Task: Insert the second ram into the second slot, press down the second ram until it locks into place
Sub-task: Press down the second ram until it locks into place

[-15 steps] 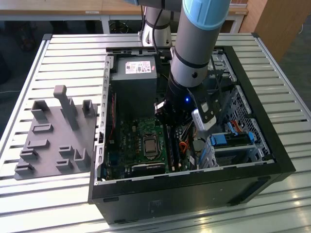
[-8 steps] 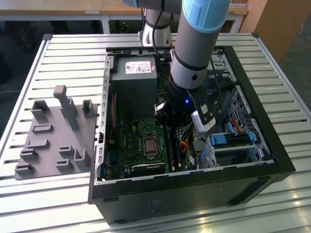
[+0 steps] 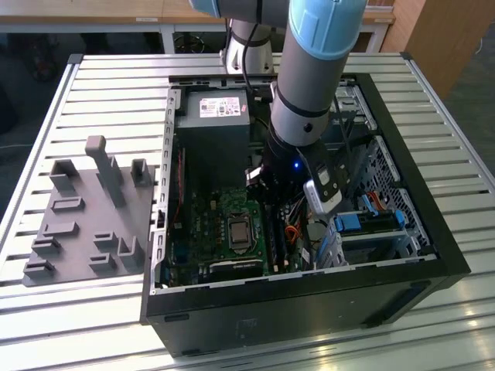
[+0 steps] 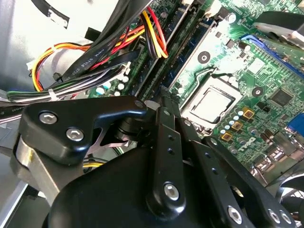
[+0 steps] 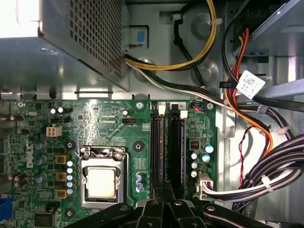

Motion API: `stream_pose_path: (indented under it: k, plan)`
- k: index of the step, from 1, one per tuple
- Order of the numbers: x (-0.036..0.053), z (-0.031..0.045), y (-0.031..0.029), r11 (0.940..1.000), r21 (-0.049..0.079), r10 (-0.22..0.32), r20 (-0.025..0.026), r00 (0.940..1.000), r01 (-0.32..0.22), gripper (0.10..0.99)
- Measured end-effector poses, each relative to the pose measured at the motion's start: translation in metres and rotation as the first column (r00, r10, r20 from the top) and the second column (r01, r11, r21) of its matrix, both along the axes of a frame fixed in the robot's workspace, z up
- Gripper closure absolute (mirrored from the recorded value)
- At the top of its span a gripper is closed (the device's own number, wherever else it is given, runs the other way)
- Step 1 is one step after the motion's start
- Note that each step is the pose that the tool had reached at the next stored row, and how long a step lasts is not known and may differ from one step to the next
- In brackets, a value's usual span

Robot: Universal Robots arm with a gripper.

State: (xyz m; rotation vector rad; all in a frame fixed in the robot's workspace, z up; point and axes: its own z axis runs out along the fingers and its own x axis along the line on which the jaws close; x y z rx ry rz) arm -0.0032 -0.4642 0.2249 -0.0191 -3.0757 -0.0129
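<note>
Dark-blue second ram (image 5: 157, 152) seated edge-up in slot; my gripper (image 5: 164, 192) above its end, jaws pinched together. Thin, rigid, brittle board (press top edge only, avoid chips).

Grey and light-blue robot arm (image 3: 309, 69) reaching steeply downward, black wrist section lit by a small blue light, black metal gripper (image 5: 164, 187) with fingers drawn together, tips nearly touching
</note>
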Motion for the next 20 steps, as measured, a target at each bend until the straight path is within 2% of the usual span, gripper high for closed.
stream_pose_path:
  k: [12,14,17,20]
  plan:
    - [0.0,-0.0113,-0.0001,1.0,-0.003,0.0,-0.0003,1.0,0.0,0.98]
    - [0.0,-0.0113,0.0001,1.0,-0.003,0.0,-0.0004,1.0,0.0,0.98]
    - [0.0001,-0.0072,0.0005,1.0,0.0,0.0,0.0008,1.0,0.0,0.98]
    - [0.0,0.0026,0.0001,1.0,-0.002,0.0,0.0001,1.0,0.0,0.98]
